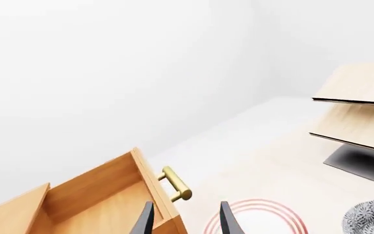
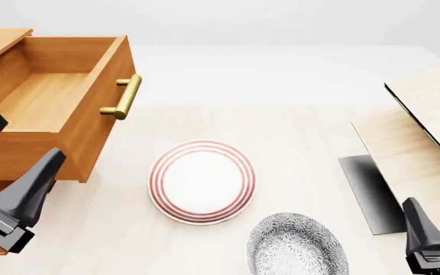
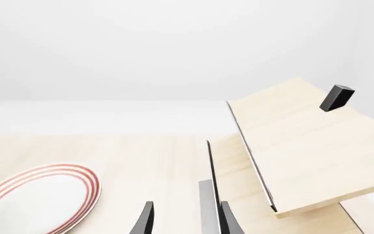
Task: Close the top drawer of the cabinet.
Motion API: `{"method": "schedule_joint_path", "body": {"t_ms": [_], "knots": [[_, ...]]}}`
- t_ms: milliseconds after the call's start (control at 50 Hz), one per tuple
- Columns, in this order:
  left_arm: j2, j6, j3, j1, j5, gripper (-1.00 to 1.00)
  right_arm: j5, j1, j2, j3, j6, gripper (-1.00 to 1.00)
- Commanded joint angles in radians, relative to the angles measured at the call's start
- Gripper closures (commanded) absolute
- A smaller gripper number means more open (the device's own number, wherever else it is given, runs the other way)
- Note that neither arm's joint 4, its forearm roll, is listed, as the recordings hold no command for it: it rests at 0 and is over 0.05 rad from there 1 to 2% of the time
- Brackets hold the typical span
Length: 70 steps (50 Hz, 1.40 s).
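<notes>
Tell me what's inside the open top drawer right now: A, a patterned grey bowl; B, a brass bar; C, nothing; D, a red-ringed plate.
C: the front view looks down into the top drawer and shows only bare wood, while the red-ringed plate and the grey bowl sit out on the table.

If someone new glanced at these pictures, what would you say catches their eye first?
Most likely the top drawer, pulled wide open at the front view's left, showing a bare interior and a brass handle. Next, the red-ringed plate at the table's centre, with a grey patterned bowl nearer the arms. Pale wood panels stand at the right.
</notes>
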<state>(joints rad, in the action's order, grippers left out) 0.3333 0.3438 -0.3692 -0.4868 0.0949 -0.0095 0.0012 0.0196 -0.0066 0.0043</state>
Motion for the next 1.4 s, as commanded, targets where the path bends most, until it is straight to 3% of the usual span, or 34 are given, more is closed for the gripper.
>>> {"method": "schedule_joint_path", "body": {"t_ms": [20,500,760,920,1400], "knots": [[0.135,0.004,-0.08,-0.068,0.051,-1.0,0.003,0.0,-0.003,0.0,0.0,-1.0],[0.28,0.057,-0.184,-0.19,0.091,-1.0,0.009,0.0,-0.009,-0.001,0.0,-1.0],[0.364,0.047,-0.246,-0.23,0.089,-1.0,0.012,0.0,-0.012,-0.001,0.0,-1.0],[0.415,-0.034,-0.294,-0.249,0.069,-1.0,0.013,0.0,-0.012,-0.001,0.0,-1.0],[0.554,-0.086,-0.364,-0.285,0.08,-1.0,0.011,0.0,-0.01,-0.001,0.0,-1.0]]}}
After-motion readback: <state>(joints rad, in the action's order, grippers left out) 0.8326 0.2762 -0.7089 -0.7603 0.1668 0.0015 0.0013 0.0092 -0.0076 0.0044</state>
